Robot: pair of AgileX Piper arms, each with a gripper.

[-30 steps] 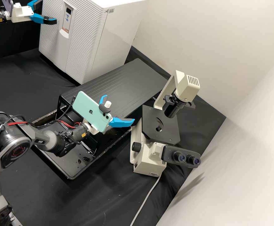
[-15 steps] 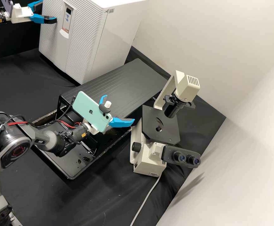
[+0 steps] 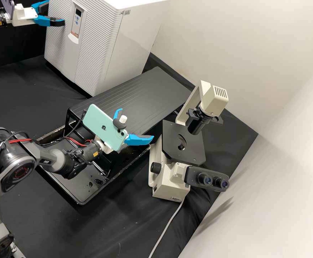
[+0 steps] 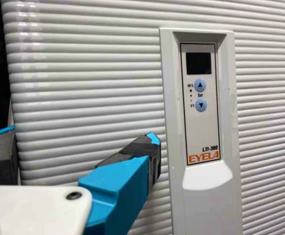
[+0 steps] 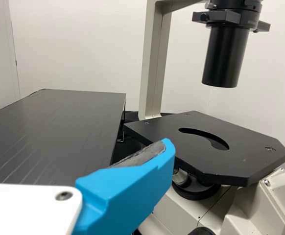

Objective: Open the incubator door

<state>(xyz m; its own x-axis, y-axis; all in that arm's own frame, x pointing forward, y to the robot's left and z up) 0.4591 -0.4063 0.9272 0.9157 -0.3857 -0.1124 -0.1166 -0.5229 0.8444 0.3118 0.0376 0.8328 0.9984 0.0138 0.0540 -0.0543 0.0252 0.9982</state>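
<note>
In the high view, the white incubator (image 3: pixel 131 46) stands at the back left with its ribbed door (image 3: pixel 95 46) closed. My left gripper (image 3: pixel 56 12) is open at the door's far left side, left of the control panel (image 3: pixel 77 21). The left wrist view shows my left gripper (image 4: pixel 83 134) with one finger in front of the ribbed door (image 4: pixel 93 83), close beside the panel (image 4: pixel 200 122), and the other at the door's side edge; contact cannot be told. My right gripper (image 3: pixel 136 123) is open and empty beside the microscope. In the right wrist view, my right gripper (image 5: pixel 79 149) is near the microscope stage.
A black ribbed platform (image 3: pixel 134 95) lies between the incubator and the beige microscope (image 3: pixel 169 179). Under the right arm is a black tray (image 3: pixel 74 186). A grey cable (image 3: pixel 167 225) runs from the microscope to the front, and a pale wall (image 3: pixel 271 161) rises on the right.
At the incubator, my left gripper has shifted very slightly, its front finger a touch higher in the high view. The right arm, microscope and door have kept still.
</note>
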